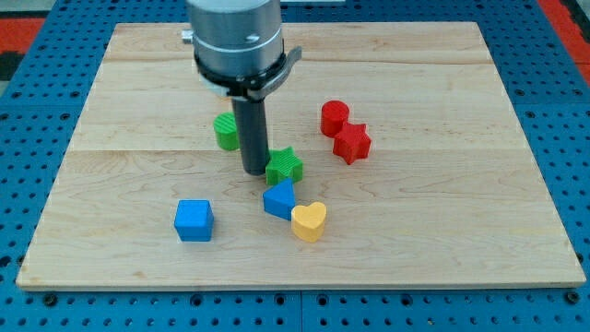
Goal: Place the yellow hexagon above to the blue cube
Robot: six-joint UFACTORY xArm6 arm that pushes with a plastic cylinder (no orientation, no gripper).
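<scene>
Seven blocks listed; no yellow hexagon is seen, only a yellow heart [309,221] beside a blue triangular block [279,199]. My tip [254,171], no gripper fitted, touches a green star [285,166]. Blue cube [194,220] sits apart. Risk: wrong block pushed

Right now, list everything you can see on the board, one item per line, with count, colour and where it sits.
blue cube: one, blue, lower left of the board's middle, apart from the others.
blue block: one, blue, wedge-like, just below the green star, touching the yellow heart.
yellow heart: one, yellow, lowest of the central cluster; no yellow hexagon shows.
green star: one, green, right beside my tip.
green cylinder: one, green, left of the rod, partly hidden by it.
red cylinder: one, red, right of centre.
red star: one, red, against the red cylinder's lower right.
wooden board: one, light wood.
my tip: one, dark rod, between green cylinder and green star.
</scene>
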